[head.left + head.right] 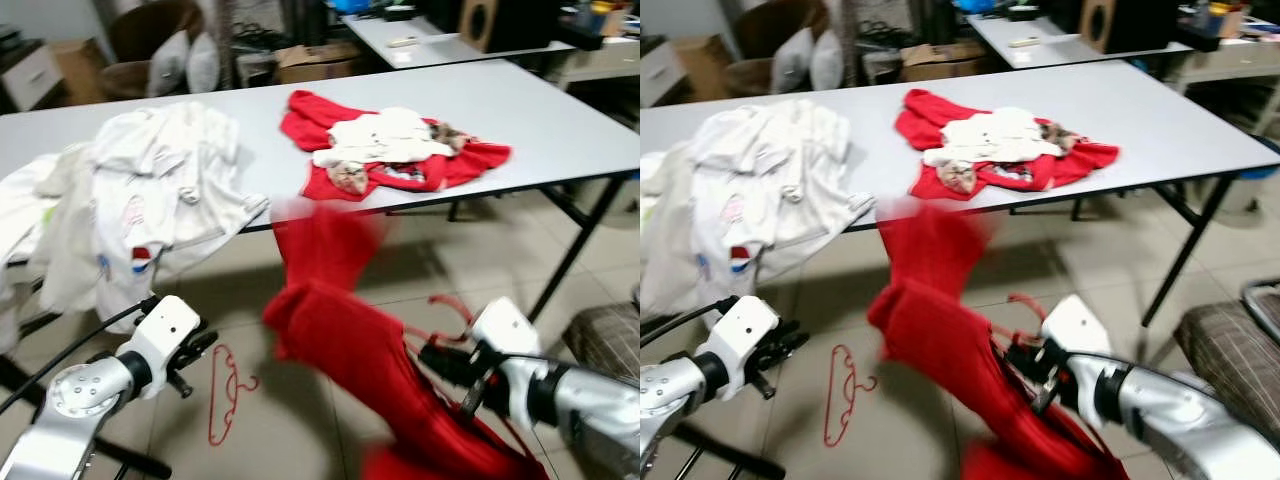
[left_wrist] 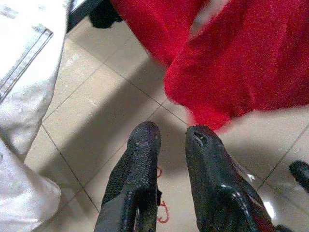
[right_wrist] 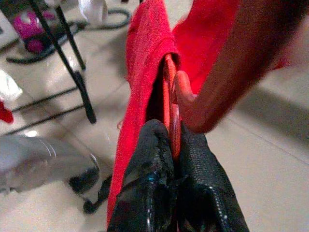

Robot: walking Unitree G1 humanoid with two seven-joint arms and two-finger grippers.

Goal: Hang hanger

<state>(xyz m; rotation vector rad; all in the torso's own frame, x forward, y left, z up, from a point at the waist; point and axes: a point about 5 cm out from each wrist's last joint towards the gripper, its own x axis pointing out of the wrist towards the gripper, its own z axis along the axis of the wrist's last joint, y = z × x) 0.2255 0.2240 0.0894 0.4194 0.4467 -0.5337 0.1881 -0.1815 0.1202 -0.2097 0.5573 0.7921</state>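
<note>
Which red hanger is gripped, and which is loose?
The red plastic hanger inside the red garment is clamped by the right gripper. The other red hanger lies flat on the tiled floor, below the open left gripper, untouched.

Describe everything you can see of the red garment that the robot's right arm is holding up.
The red garment is soft, plain red cloth, blurred as if swinging. It hangs in folds in front of the table, above the tiled floor, draped over a red hanger. The right tool is shut on the hanger at the cloth's edge. The left tool hovers open beside it, not touching.
</note>
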